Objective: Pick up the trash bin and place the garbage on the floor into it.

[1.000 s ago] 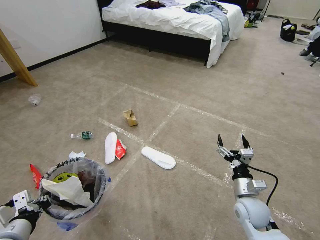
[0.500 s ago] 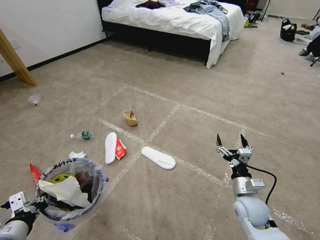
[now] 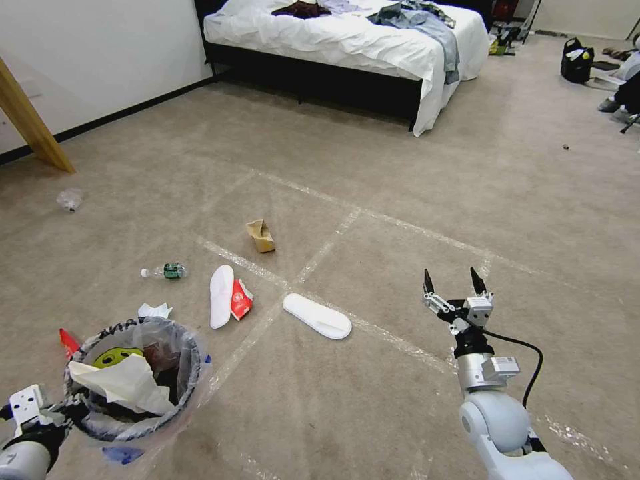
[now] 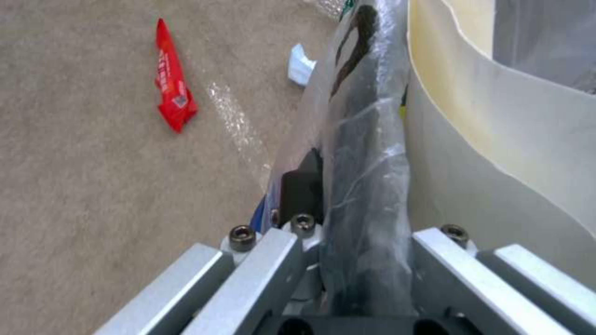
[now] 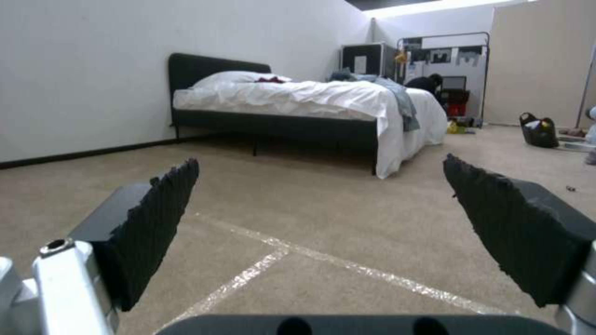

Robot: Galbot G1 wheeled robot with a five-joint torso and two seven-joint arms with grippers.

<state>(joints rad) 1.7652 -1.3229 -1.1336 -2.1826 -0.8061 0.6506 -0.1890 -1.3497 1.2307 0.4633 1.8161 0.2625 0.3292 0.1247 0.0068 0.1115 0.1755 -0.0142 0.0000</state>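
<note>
Currently, left end effector (image 3: 67, 408) is clamping the trash bin (image 3: 190, 373) rim; right end effector (image 3: 451, 283), fingers spread and holding nothing, is hovering well right of the trash bin, beyond the white slipper sole (image 3: 317, 315).

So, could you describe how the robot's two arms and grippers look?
The right gripper has two black pointed fingers with ribbed pads on a silver bracket, a black wrist, a silver cuff with a white label, a pale grey rounded joint and a black cable. The left gripper has silver-white brackets with bolts and a black wrist.
</note>
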